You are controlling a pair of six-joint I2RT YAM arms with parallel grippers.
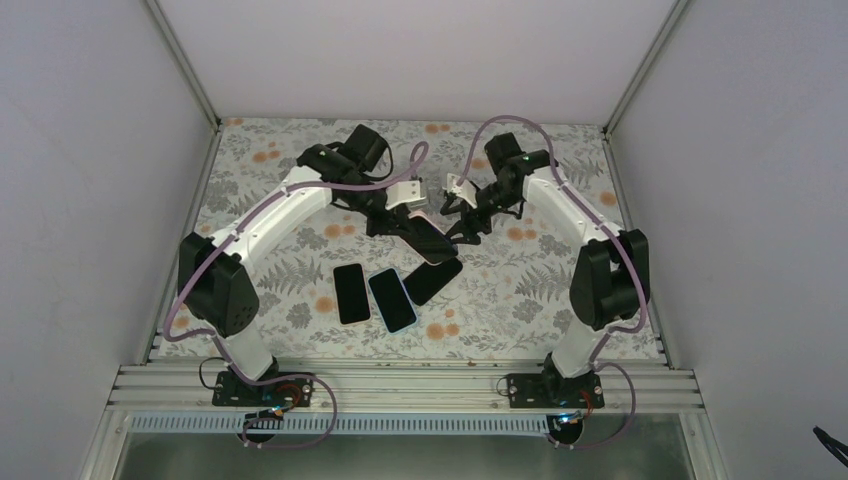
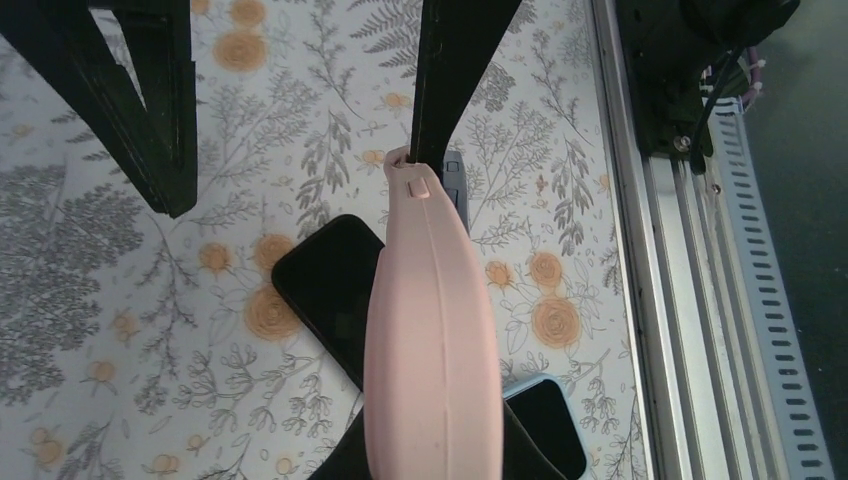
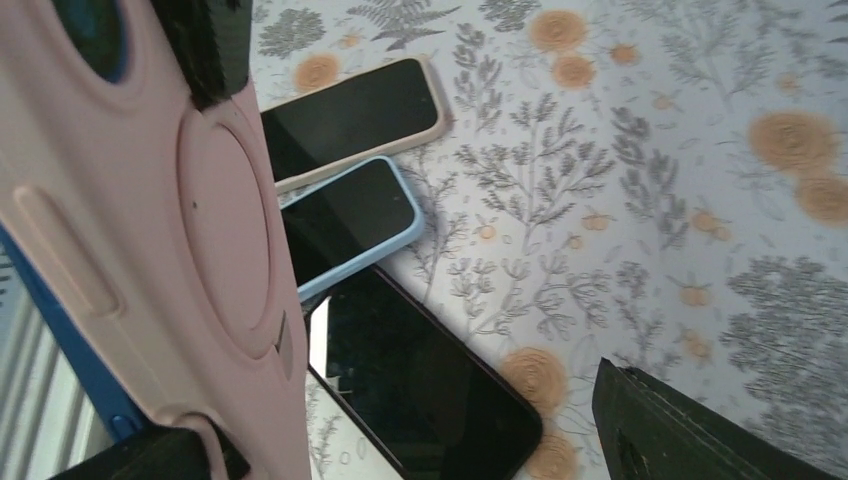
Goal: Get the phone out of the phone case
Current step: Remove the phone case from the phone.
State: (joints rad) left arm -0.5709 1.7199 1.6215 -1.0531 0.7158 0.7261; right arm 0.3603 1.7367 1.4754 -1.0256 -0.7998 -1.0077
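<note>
Nearest my bases, three phones lie side by side on the table (image 1: 250, 190): one beige-cased (image 3: 350, 115), one light-blue-cased (image 3: 345, 225), one dark (image 3: 420, 370). My right wrist view shows those cases. Beyond them, my left gripper (image 1: 410, 228) clamps the single pink case (image 2: 430, 330) with the blue phone (image 3: 60, 325) inside. My right gripper (image 1: 466, 222) gapes wide, holding nothing.

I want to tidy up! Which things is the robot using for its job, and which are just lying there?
In the job: pink phone case; blue phone inside it; left claw, shut on the case; right claw, open beside it.
Just lying about: beige-cased phone; blue-cased phone; dark phone.
</note>
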